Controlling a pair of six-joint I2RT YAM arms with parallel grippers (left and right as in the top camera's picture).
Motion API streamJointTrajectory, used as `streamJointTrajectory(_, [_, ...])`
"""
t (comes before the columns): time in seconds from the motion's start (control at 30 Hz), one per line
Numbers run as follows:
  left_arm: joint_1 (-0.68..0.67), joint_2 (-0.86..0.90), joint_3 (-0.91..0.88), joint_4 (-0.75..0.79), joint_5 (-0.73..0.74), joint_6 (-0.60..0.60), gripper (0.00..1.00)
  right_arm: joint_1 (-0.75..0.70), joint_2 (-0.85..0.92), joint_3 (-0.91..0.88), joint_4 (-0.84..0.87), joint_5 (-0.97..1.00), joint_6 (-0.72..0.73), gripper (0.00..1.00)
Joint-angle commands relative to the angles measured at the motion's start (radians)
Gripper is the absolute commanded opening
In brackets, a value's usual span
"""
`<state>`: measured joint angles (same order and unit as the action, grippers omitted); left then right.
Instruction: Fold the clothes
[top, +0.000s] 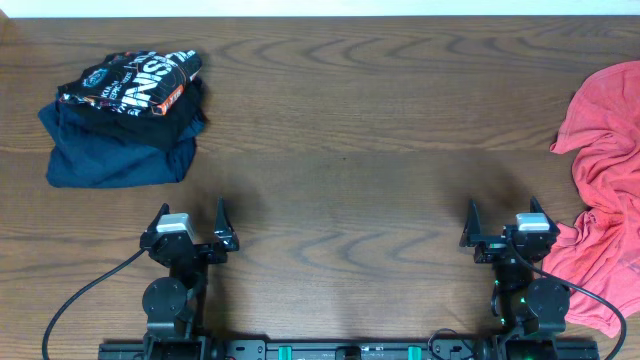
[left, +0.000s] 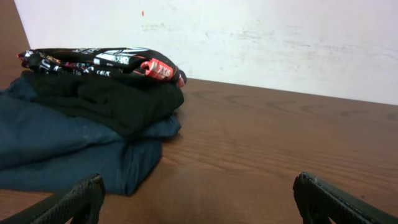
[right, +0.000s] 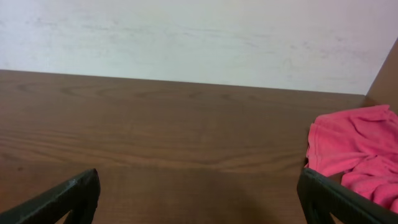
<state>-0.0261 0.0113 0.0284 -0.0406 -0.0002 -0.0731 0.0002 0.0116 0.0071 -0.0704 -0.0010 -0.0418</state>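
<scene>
The coral-red T-shirt (top: 605, 190) lies crumpled at the table's right edge, partly cut off by the frame; no lettering shows. It also shows at the right of the right wrist view (right: 356, 152). My right gripper (top: 503, 220) is open and empty near the front edge, its right finger close beside the shirt. My left gripper (top: 190, 222) is open and empty near the front left, well short of the folded pile. In both wrist views only the fingertips show, left gripper (left: 199, 199), right gripper (right: 199, 196), with bare wood between them.
A folded black shirt with white and orange print (top: 135, 85) lies on a folded navy garment (top: 115, 150) at the back left, also in the left wrist view (left: 106, 81). A pale wall runs behind the wooden table (top: 340, 130).
</scene>
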Motion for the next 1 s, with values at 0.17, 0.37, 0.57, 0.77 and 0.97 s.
streamJointTrajectory(0.17, [0.005,-0.008,-0.024,-0.026,-0.008,0.016,0.98,-0.006,-0.002,-0.002,-0.004,-0.003,-0.015,0.99])
streamJointTrajectory(0.37, [0.005,-0.008,-0.024,-0.026,-0.008,0.016,0.98,-0.006,-0.002,-0.002,-0.004,-0.003,-0.016,0.99])
streamJointTrajectory(0.57, [0.005,-0.008,-0.024,-0.026,-0.008,0.016,0.98,-0.006,-0.002,-0.002,-0.004,-0.003,-0.016,0.99])
streamJointTrajectory(0.77, [0.005,-0.008,-0.024,-0.024,-0.009,0.017,0.98,-0.006,-0.002,-0.002,-0.004,-0.006,-0.015,0.99])
streamJointTrajectory(0.97, [0.005,-0.008,-0.024,-0.011,-0.009,0.016,0.98,-0.006,-0.002,-0.002,0.013,-0.003,-0.015,0.99])
